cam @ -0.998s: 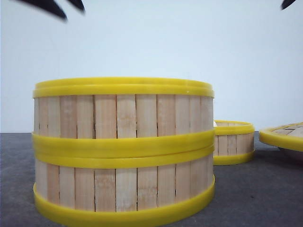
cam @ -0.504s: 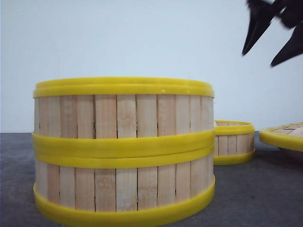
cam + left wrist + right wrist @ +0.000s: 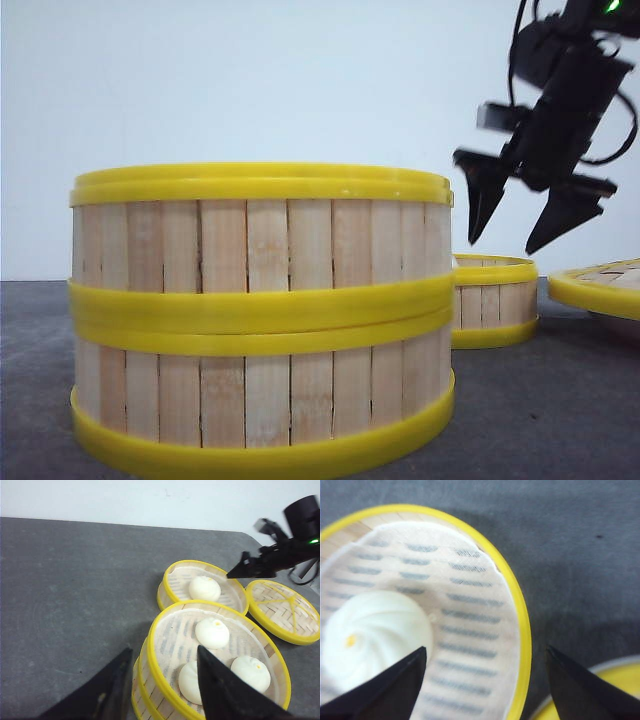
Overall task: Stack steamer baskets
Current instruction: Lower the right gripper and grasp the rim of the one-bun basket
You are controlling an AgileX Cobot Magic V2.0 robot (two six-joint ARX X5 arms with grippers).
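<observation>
Two steamer baskets stand stacked near the camera, the top basket (image 3: 260,235) on the lower basket (image 3: 260,395). The top basket (image 3: 220,652) holds three white buns. A third steamer basket (image 3: 493,300) (image 3: 202,585) sits alone behind them to the right with one bun (image 3: 375,630) inside. My right gripper (image 3: 502,247) (image 3: 486,649) hangs open just above this basket, its jaws either side of the yellow rim (image 3: 520,625). My left gripper (image 3: 164,650) is open and empty above the stack's near rim.
A flat woven lid (image 3: 600,288) (image 3: 282,610) with a yellow rim lies right of the single basket, close to my right gripper. The baskets rest on a dark grey tabletop (image 3: 75,590), with a white wall behind.
My right gripper has come down from the upper right edge of the front view to just over the single basket. The left gripper's tips have gone from the top of that view.
</observation>
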